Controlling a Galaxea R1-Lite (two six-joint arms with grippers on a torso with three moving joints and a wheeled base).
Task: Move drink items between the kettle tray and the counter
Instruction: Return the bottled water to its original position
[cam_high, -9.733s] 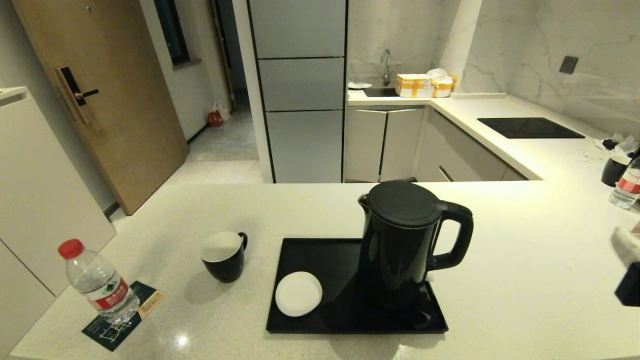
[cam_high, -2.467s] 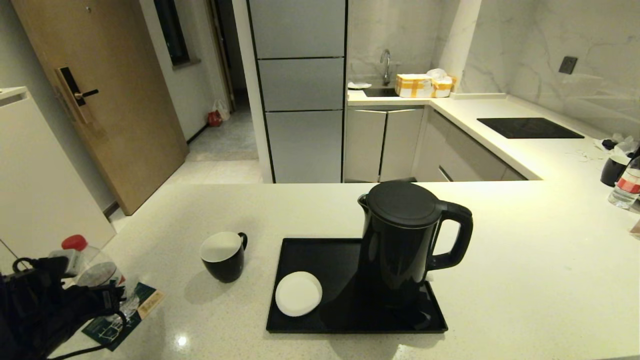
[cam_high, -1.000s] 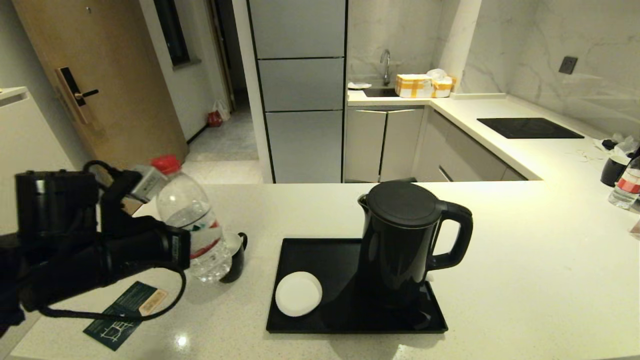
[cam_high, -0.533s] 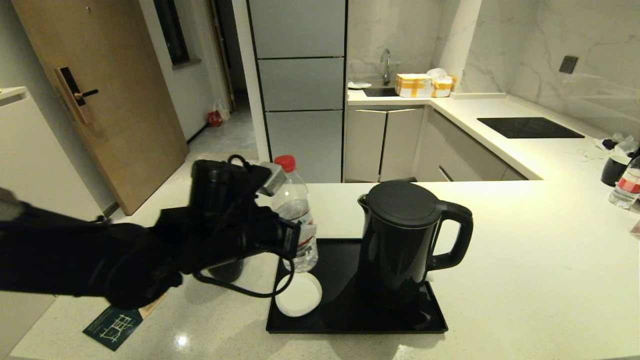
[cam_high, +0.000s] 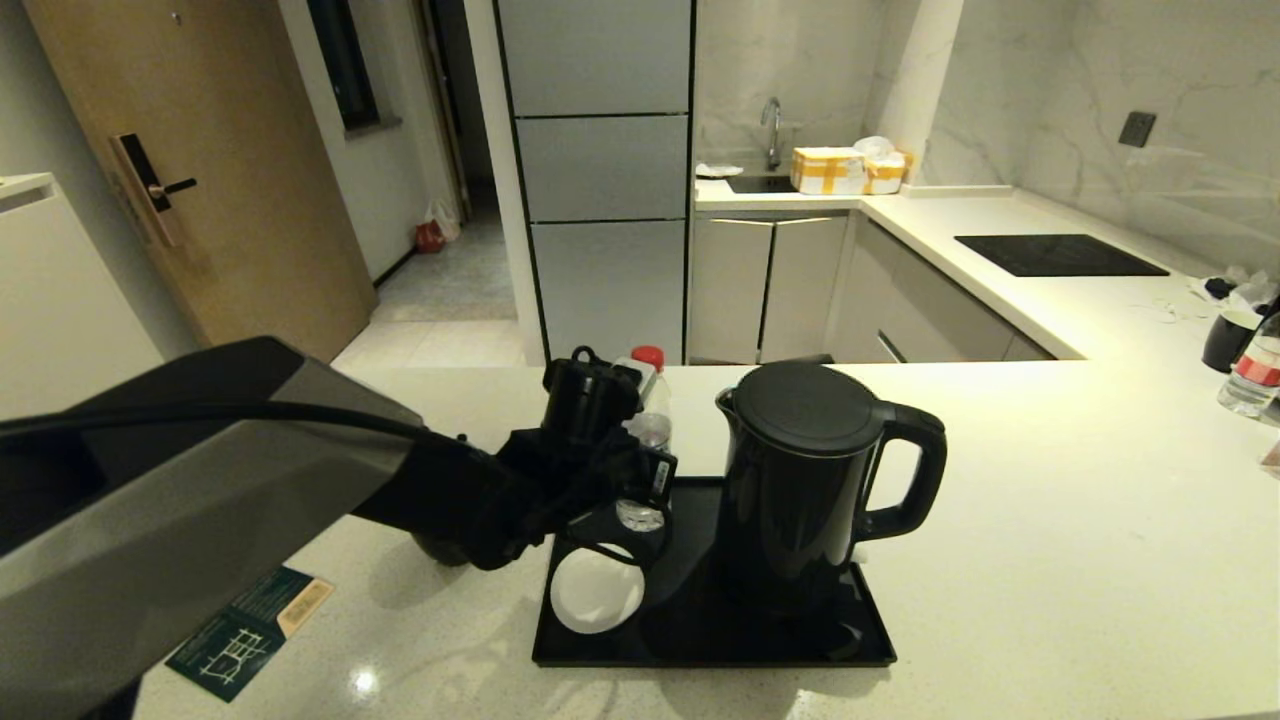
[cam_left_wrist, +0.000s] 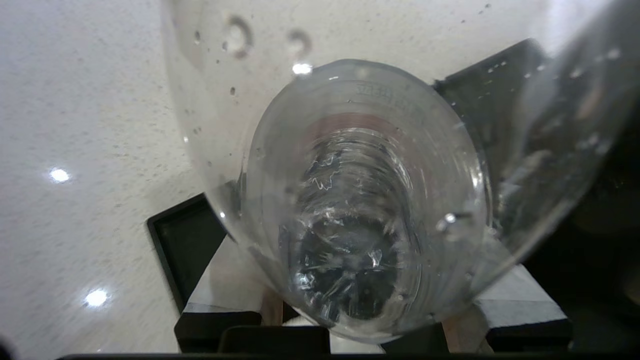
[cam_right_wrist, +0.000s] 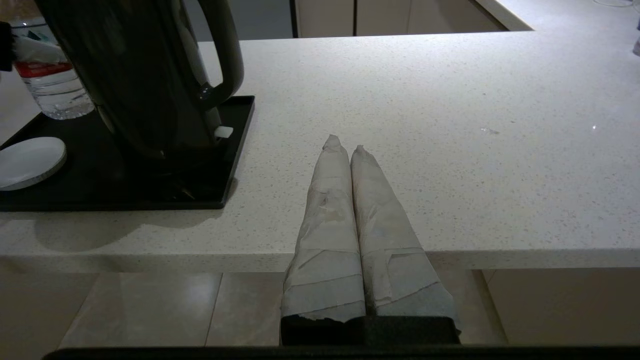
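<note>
One kettle (cam_high: 800, 480) — perhaps two bottles (cam_high: 650, 400).

Warm and bright at right over the bench (cam_high: 1000, 500), dim toward the door; ceiling-light glints near left (small, white); wide-angle bending at edges; bottle (cam_left_wrist: 360, 200) blurred close up.

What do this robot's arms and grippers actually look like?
The left arm is bulky, with a grey-and-black shell, a black cable along it and a small white sticker near the wrist. The left gripper is black. The right gripper has two long tapered fingers wrapped in pale tape.
</note>
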